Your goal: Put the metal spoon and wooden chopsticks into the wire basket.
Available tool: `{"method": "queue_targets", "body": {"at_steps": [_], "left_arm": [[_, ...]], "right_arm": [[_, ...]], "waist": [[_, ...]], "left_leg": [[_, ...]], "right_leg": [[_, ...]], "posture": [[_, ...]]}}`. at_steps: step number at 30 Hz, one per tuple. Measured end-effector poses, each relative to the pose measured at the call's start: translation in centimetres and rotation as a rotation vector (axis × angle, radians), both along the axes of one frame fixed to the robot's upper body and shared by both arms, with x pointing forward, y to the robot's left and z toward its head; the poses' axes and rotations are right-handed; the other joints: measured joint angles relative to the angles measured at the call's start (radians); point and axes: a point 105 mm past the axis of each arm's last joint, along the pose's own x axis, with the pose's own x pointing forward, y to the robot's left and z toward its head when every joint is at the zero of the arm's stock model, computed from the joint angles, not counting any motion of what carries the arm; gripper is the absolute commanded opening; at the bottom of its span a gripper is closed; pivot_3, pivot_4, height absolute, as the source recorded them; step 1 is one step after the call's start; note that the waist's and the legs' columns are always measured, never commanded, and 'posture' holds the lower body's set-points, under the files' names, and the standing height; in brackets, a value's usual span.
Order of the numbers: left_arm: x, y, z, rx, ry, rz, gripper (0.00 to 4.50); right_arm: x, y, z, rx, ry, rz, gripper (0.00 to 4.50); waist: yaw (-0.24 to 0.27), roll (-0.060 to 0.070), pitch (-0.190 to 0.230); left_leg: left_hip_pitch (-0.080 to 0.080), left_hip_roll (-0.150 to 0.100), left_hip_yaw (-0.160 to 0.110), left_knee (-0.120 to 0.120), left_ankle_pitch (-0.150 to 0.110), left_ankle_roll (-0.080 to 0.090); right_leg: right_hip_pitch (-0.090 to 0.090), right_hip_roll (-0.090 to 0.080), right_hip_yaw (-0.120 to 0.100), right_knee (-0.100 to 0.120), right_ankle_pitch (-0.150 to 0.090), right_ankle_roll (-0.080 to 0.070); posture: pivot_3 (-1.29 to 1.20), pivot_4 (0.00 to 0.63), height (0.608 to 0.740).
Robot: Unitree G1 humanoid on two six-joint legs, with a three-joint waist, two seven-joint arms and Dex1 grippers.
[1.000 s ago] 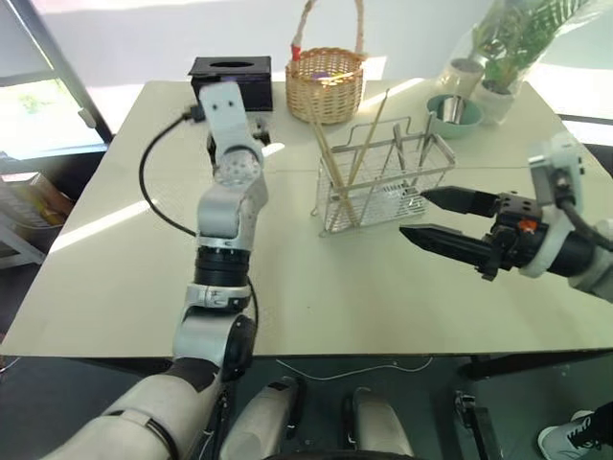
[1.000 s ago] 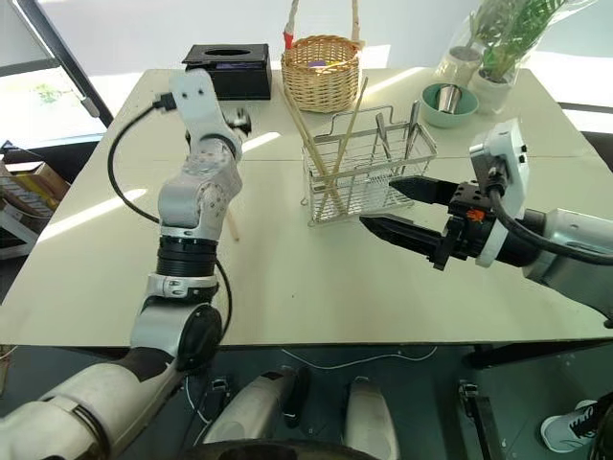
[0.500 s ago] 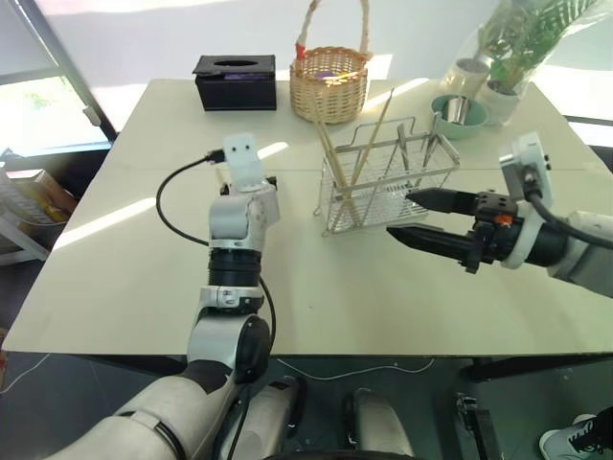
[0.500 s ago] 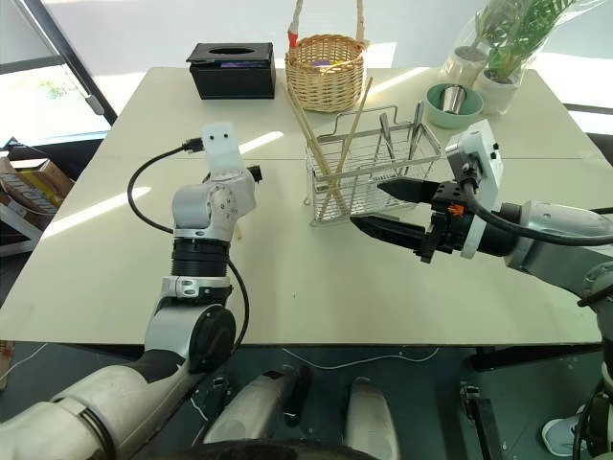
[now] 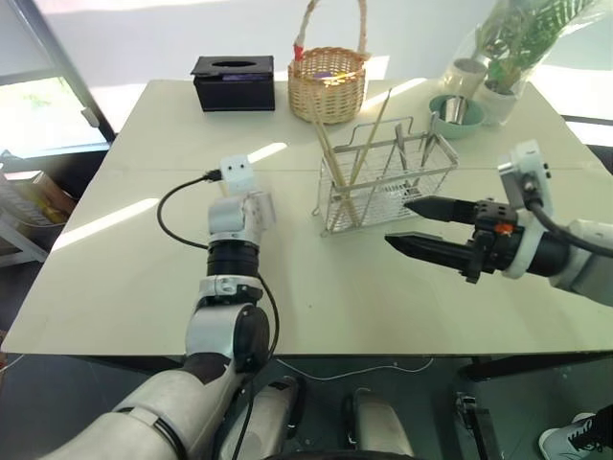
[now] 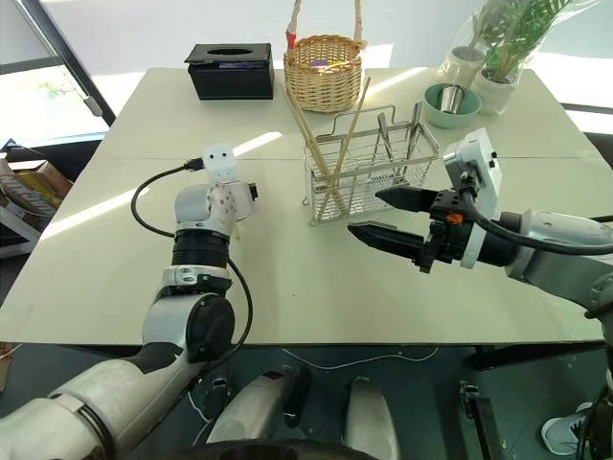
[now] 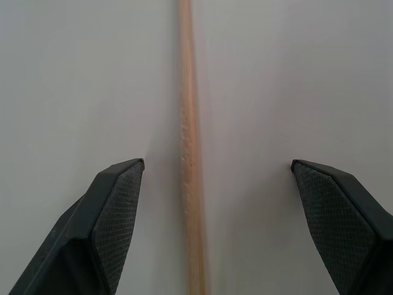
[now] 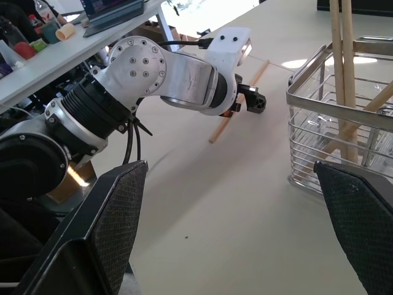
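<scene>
One of the wooden chopsticks (image 7: 187, 153) lies flat on the table, running between the fingers of my left gripper (image 7: 217, 163), which is open and hangs low over it without touching. The right wrist view shows the same stick (image 8: 235, 118) under that gripper. The wire basket (image 5: 383, 182) stands mid-table with three more chopsticks (image 5: 335, 158) leaning in its left end. Two metal handles (image 5: 426, 144) rise from its right end; I cannot tell whether one is the metal spoon. My right gripper (image 5: 397, 223) is open and empty, held level in front of the basket.
A round wicker basket (image 5: 328, 81) and a black tissue box (image 5: 233, 81) sit at the table's far edge. A green bowl (image 5: 458, 113) holding a metal cup and a potted plant (image 5: 508, 48) stand at the far right.
My left arm has come down from a raised pose, and its gripper now tilts down over the chopstick on the table. The right gripper has stayed about where it was.
</scene>
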Motion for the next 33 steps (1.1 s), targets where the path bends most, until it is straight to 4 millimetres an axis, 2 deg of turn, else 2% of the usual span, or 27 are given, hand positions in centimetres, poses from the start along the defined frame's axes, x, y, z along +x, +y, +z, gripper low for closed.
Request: {"method": "queue_targets", "body": {"at_steps": [1, 3, 6, 10, 20, 24, 26, 29, 30, 31, 33], "left_arm": [[0.0, 0.1, -0.1, -0.011, 0.003, 0.006, 4.05], [0.0, 0.1, -0.2, -0.033, 0.005, 0.013, 3.54], [-0.1, 0.1, -0.3, -0.044, 0.007, 0.016, 2.23], [-0.2, 0.4, -0.4, -0.037, 0.013, 0.029, 0.04], [-0.2, 0.7, -0.3, -0.053, -0.005, 0.031, 0.04], [0.6, 0.5, 0.6, -0.103, -0.119, -0.026, 0.04], [1.4, 0.2, 2.6, -0.122, -0.246, -0.075, 0.04], [2.5, -1.2, 8.9, -0.108, -0.604, -0.249, 0.04], [2.3, -2.2, 11.7, -0.109, -0.758, -0.333, 0.04], [2.0, -2.9, 13.4, -0.120, -0.845, -0.382, 0.04], [0.3, -5.1, 17.8, -0.198, -1.117, -0.544, 0.04]], "right_arm": [[-0.1, 0.0, 0.0, -0.002, -0.002, 0.001, 4.50], [-0.2, -0.1, 0.1, 0.000, -0.002, -0.004, 4.50], [-0.2, -0.2, 0.2, 0.003, -0.006, -0.011, 4.50], [-0.2, -0.3, 0.3, -0.003, -0.006, -0.016, 4.50], [-0.2, -0.6, 0.0, -0.020, 0.004, -0.022, 4.50], [-0.2, -0.7, 0.0, -0.020, 0.006, -0.030, 4.50], [-0.2, -0.9, 0.0, -0.018, 0.005, -0.036, 4.50], [-0.3, -1.5, 0.2, -0.013, -0.005, -0.062, 4.50], [-0.3, -1.8, 0.3, -0.011, -0.010, -0.076, 4.50], [-0.3, -1.9, 0.4, -0.011, -0.014, -0.083, 4.50], [-0.3, -2.5, 0.5, -0.012, -0.023, -0.109, 4.50]], "waist": [[0.000, 0.000, 0.000], [-0.001, 0.000, 0.000], [-0.003, 0.000, 0.000], [-0.003, 0.000, -0.001], [-0.003, 0.000, -0.001], [0.001, -0.001, 0.000], [0.003, -0.001, 0.000], [0.004, -0.001, 0.000], [0.004, -0.001, 0.000], [0.004, -0.001, 0.000], [0.003, -0.001, 0.000]], "left_leg": [[0.000, 0.000, 0.000, 0.000, 0.000, 0.000], [0.001, 0.000, 0.000, 0.000, 0.000, 0.000], [0.003, 0.000, 0.000, 0.000, 0.000, 0.000], [0.003, 0.000, 0.000, -0.001, 0.000, 0.000], [0.003, 0.000, 0.001, -0.001, 0.000, 0.000], [0.002, 0.000, 0.001, -0.001, 0.000, 0.000], [0.001, 0.000, 0.001, 0.000, 0.000, 0.000], [-0.003, 0.000, 0.001, 0.000, 0.000, 0.000], [-0.003, 0.000, 0.001, 0.000, 0.000, 0.000], [-0.003, 0.000, 0.002, 0.000, 0.000, 0.000], [-0.003, 0.000, 0.002, 0.000, 0.000, 0.000]], "right_leg": [[0.000, 0.000, 0.000, 0.000, 0.000, 0.000], [0.000, 0.000, 0.000, 0.000, 0.000, 0.000], [0.001, 0.000, 0.001, 0.000, 0.000, 0.000], [0.001, 0.000, 0.001, 0.000, 0.000, 0.000], [0.001, 0.000, 0.002, 0.000, 0.000, 0.000], [0.000, 0.000, 0.002, 0.001, 0.001, -0.001], [-0.001, 0.000, 0.002, 0.000, 0.001, 0.000], [-0.001, 0.000, 0.002, -0.002, 0.002, 0.000], [-0.001, 0.000, 0.002, -0.003, 0.002, 0.000], [-0.001, 0.000, 0.002, -0.003, 0.002, 0.000], [-0.001, 0.000, 0.002, -0.005, 0.002, 0.000]], "posture": [[0.00, 0.150, 0.740], [0.00, 0.150, 0.740], [0.00, 0.150, 0.740], [0.00, 0.150, 0.740], [0.00, 0.150, 0.740], [0.00, 0.150, 0.740], [0.00, 0.150, 0.740], [0.00, 0.150, 0.740], [0.00, 0.150, 0.740], [0.00, 0.150, 0.740], [0.00, 0.150, 0.740]]}}
